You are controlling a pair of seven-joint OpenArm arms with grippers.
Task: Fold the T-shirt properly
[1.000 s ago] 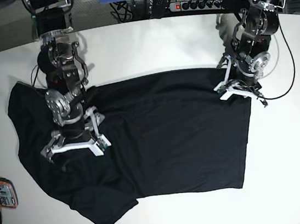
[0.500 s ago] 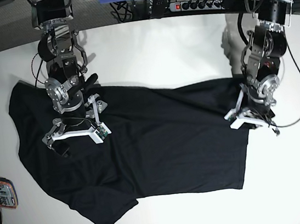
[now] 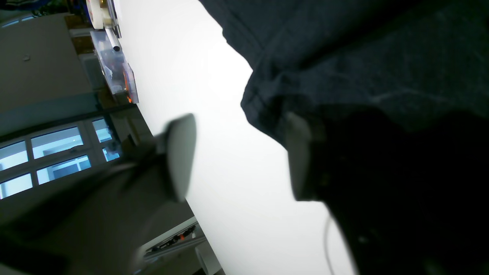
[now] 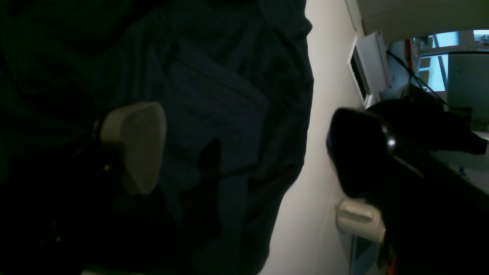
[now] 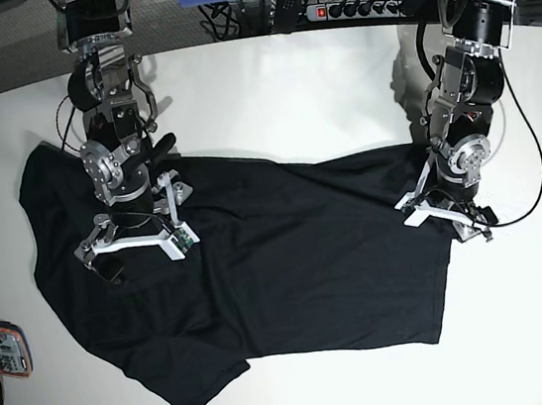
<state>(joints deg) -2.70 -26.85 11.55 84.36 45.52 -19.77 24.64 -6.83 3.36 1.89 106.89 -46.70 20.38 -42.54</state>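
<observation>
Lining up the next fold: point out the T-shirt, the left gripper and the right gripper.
T-shirt (image 5: 289, 260), base view, middle of the spread body.
Left gripper (image 5: 440, 217), base view, between its fingertips.
Right gripper (image 5: 130, 251), base view, between its fingertips.

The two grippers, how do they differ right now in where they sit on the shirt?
The right gripper hangs over the T-shirt interior near the sleeve end, cloth under both fingers. The left gripper sits at the shirt's opposite edge, one finger over bare table. Both stand open, holding nothing.
</observation>
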